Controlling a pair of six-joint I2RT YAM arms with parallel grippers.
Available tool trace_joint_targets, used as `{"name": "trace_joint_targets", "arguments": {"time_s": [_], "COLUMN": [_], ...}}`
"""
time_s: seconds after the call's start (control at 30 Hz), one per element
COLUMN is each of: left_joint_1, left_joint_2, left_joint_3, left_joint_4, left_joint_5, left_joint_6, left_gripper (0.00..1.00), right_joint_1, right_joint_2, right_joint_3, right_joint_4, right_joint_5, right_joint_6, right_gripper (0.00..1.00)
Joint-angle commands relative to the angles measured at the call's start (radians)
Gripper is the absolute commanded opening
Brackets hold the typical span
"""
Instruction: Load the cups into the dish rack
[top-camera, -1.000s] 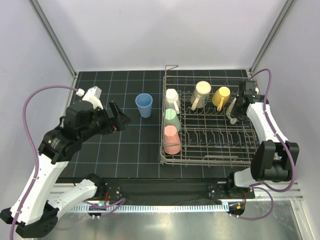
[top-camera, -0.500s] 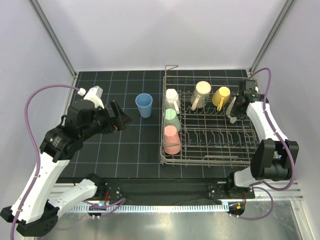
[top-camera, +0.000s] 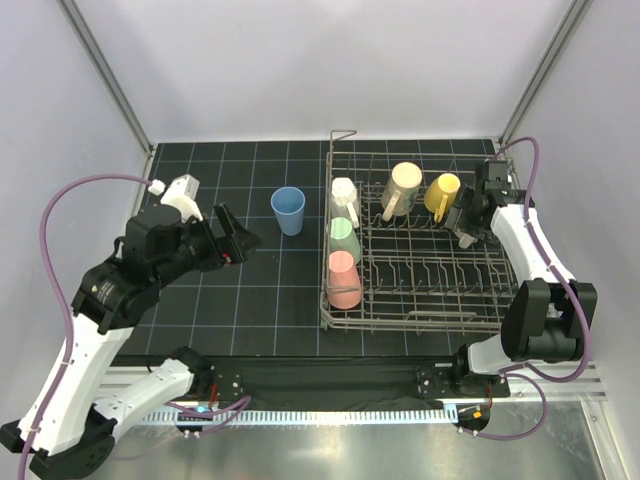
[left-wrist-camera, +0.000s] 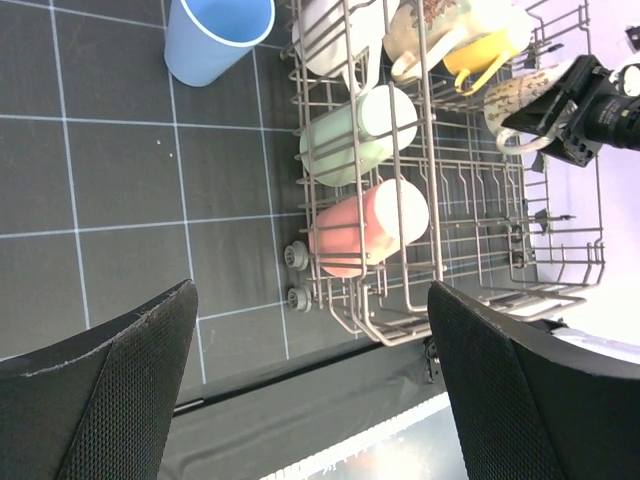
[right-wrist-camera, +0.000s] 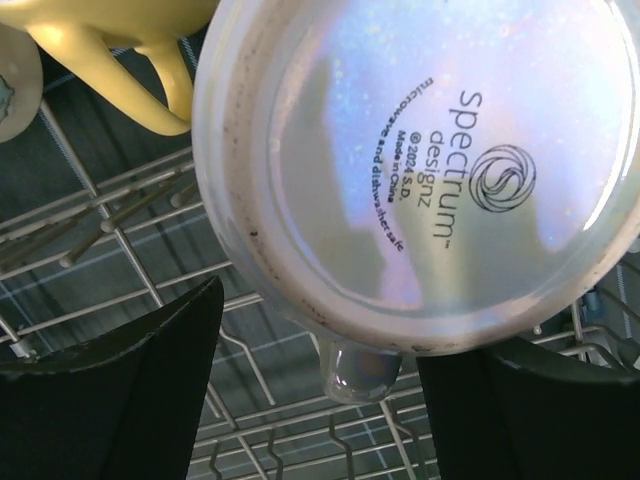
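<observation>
The grey wire dish rack (top-camera: 420, 318) holds a white cup (top-camera: 344, 196), a pale green cup (top-camera: 343, 236), a pink cup (top-camera: 344, 280), a cream mug (top-camera: 403, 186) and a yellow mug (top-camera: 442, 192). A speckled white mug (right-wrist-camera: 420, 160) rests at the rack's far right, its printed base filling the right wrist view. My right gripper (right-wrist-camera: 325, 340) is open around its handle (right-wrist-camera: 365, 368), fingers apart from it. A blue cup (top-camera: 288, 211) stands on the mat left of the rack. My left gripper (top-camera: 232, 238) hangs open and empty, left of the blue cup (left-wrist-camera: 215, 35).
The black gridded mat (top-camera: 200, 290) covers the table, with white walls around it. The rack's raised wire handle (top-camera: 343, 135) stands at its far left corner. Upright tines (top-camera: 440, 270) fill the rack's near right part. A metal rail (top-camera: 330, 410) runs along the front edge.
My right gripper has opened, letting go of the speckled mug's handle in the rack. The left arm has barely moved, still open.
</observation>
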Motion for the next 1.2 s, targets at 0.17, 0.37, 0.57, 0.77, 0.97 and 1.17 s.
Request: {"name": "trace_joint_targets", "arguments": {"time_s": [0.17, 0.37, 0.57, 0.77, 0.97, 1.17], "left_joint_1": [-0.003, -0.003, -0.003, -0.003, -0.003, -0.003], "left_joint_2": [-0.018, -0.014, 0.012, 0.041, 0.077, 0.153], "left_joint_3": [-0.012, -0.015, -0.003, 0.005, 0.014, 0.043], "left_joint_4": [0.020, 0.015, 0.020, 0.036, 0.039, 0.039], "left_joint_5": [0.060, 0.061, 0.063, 0.084, 0.049, -0.060], "left_joint_6": [-0.024, -0.026, -0.035, -0.041, -0.049, -0.069], "left_gripper": [0.93, 0.93, 0.92, 0.92, 0.90, 0.89], "right_joint_1": [0.003, 0.003, 0.003, 0.003, 0.003, 0.003], "right_joint_2": [-0.052, -0.080, -0.107, -0.121, -0.168, -0.210], "right_joint_3": [-0.028, -0.041, -0.042, -0.028, -0.064, -0.058], "right_joint_4": [0.003, -0.013, -0.026, -0.049, -0.049, -0.078], "right_joint_5": [0.001, 0.012, 0.015, 0.009, -0.001, -0.014], "right_joint_6": [-0.003, -0.012, -0.017, -0.019, -0.014, -0.017], "right_gripper": [0.79, 0.84, 0.91, 0.92, 0.93, 0.93]}}
